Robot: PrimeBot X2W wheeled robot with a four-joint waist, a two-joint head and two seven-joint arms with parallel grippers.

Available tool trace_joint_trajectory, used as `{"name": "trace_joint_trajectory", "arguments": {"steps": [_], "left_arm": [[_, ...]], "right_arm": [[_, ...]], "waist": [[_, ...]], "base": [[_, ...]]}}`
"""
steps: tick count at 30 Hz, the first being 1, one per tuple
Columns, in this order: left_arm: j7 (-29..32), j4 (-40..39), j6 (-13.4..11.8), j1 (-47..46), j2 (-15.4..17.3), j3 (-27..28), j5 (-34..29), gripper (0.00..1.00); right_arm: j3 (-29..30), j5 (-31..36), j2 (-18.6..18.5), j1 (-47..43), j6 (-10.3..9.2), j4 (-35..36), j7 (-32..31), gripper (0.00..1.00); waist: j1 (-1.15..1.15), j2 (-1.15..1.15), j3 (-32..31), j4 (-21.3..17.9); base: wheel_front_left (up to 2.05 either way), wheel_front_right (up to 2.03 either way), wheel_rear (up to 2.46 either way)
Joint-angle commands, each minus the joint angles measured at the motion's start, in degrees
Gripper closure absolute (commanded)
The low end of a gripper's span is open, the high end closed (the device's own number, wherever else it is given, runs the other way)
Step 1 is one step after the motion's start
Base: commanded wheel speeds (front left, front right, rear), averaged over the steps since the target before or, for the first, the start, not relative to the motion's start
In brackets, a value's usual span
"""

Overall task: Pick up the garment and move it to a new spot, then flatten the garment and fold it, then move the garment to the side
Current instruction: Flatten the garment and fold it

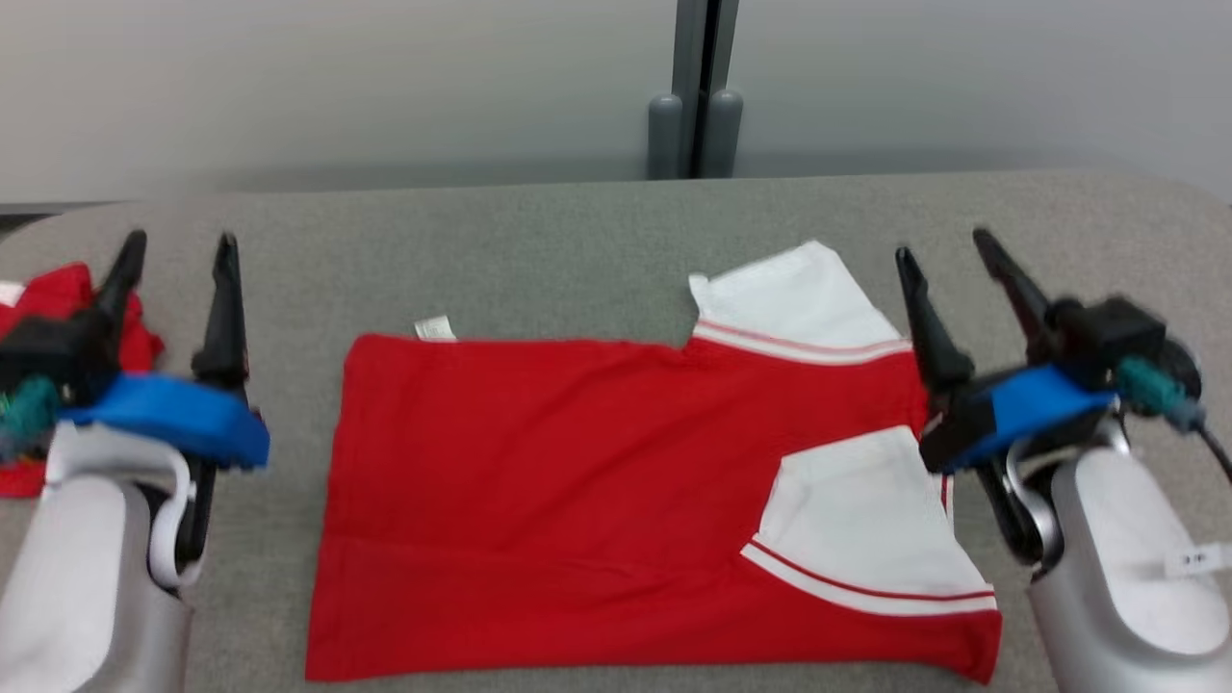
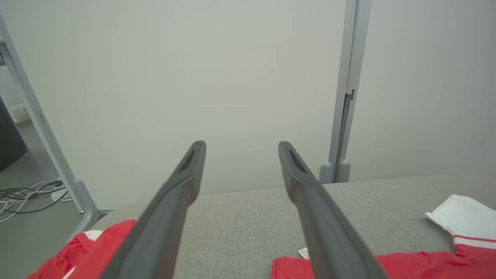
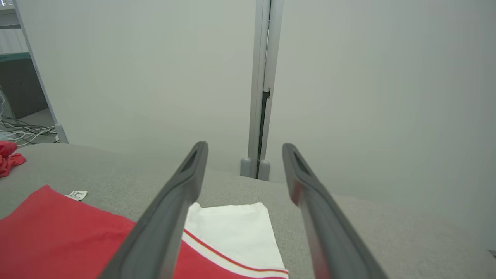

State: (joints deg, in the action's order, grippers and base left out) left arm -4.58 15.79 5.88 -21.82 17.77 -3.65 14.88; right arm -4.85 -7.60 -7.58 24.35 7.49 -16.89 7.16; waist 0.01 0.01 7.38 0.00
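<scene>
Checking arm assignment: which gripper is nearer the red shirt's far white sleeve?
Right. The right gripper is beside the far white sleeve; the left gripper is beyond the other end of the red shirt.

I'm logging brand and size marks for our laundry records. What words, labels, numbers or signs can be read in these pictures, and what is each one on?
No text here can be read.
White tag at the far edge of the spread red garment: tiny printed marks, too small to read.
White sticker on the right forearm: a few dark marks, blurred, unreadable.
</scene>
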Motion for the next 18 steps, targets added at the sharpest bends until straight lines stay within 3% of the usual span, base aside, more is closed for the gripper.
{"name": "trace_joint_trajectory", "arguments": {"steps": [1, 9, 18], "left_arm": [[1.18, 1.08, 0.38, -2.92, 0.21, -0.58, 0.68, 0.0], [8.69, 10.7, 1.68, -17.99, 1.38, -6.51, 5.5, 0.0], [15.18, 16.78, 1.59, -23.85, 4.39, -18.7, 13.98, 0.0]], "right_arm": [[-0.66, 0.14, -0.69, 3.16, 0.01, -1.45, -0.41, 0.0], [-6.92, -0.81, -3.56, 20.34, 0.01, -14.58, -3.66, 0.0], [-11.8, -2.91, -4.68, 30.82, 0.01, -27.57, -1.91, 0.0]], "waist": [[-0.01, -0.01, 2.46, 0.75], [-0.01, -0.01, 10.82, -0.11], [-0.01, -0.01, 15.76, -0.86]], "base": [[0.0, 0.0, 0.0], [0.0, 0.0, 0.0], [0.0, 0.0, 0.0]]}}
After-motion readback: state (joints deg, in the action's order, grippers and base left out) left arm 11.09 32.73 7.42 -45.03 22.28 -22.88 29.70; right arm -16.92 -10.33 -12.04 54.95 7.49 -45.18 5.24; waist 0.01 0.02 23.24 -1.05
